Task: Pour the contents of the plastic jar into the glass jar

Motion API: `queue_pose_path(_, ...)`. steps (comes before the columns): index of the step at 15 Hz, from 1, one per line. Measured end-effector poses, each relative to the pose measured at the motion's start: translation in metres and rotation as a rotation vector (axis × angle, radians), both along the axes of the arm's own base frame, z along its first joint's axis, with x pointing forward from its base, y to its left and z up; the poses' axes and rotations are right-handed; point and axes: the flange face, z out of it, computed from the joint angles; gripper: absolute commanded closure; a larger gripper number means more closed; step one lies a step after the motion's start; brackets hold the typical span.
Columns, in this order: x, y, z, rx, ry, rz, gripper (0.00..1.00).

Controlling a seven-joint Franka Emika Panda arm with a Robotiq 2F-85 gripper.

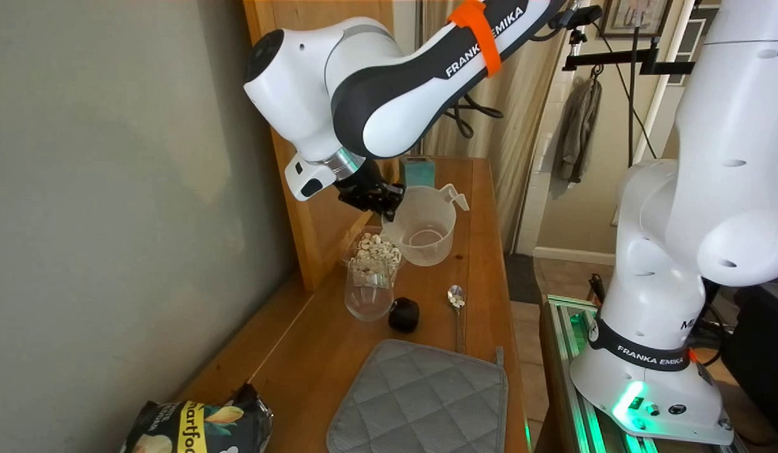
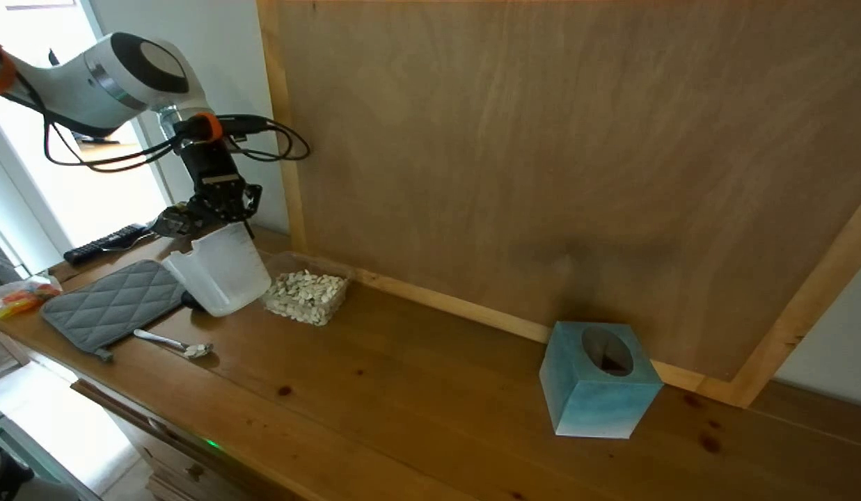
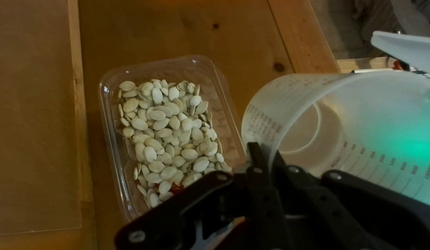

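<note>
We mark the pincer (image 3: 266, 154) right of and below centre in the wrist view: narrow, clamped on the rim of the plastic measuring jug (image 3: 340, 132), jug wall pinched in it. Jug fills the right of that frame, tilted, printed volume marks on the wall, green glow on the inside. In both exterior views we see it directly under the pincer; whether its base touches the desk (image 2: 402, 410), we can't tell.

Glass jar (image 1: 368, 296): near the middle of the frame in an exterior view, clear, upright, in front of the clear plastic tray (image 3: 218, 104). Small black round object (image 1: 404, 314) just beside it, to its lower right; contact unclear.

Tray is left of centre in the wrist view, heaped with pumpkin seeds (image 3: 173, 132), a bit of red showing among them near the bottom.

Rest, in an exterior view: metal spoon (image 1: 458, 308) right of the black object, a few seeds in its bowl; gray quilted potholder (image 1: 420, 399) bottom centre; black snack bag (image 1: 200, 425) bottom left, cut by the edge. We also tag a blue tissue box (image 2: 601, 379), lower right in an exterior view, well apart from the tray.
</note>
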Motion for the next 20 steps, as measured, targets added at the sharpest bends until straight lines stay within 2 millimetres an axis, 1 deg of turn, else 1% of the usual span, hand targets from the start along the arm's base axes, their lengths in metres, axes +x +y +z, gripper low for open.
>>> queue_pose_path(9, 0.001, 0.020, -0.002, -0.097, 0.016, 0.037, 0.99)
queue_pose_path(20, 0.015, 0.032, -0.002, -0.202, 0.049, 0.045, 0.99)
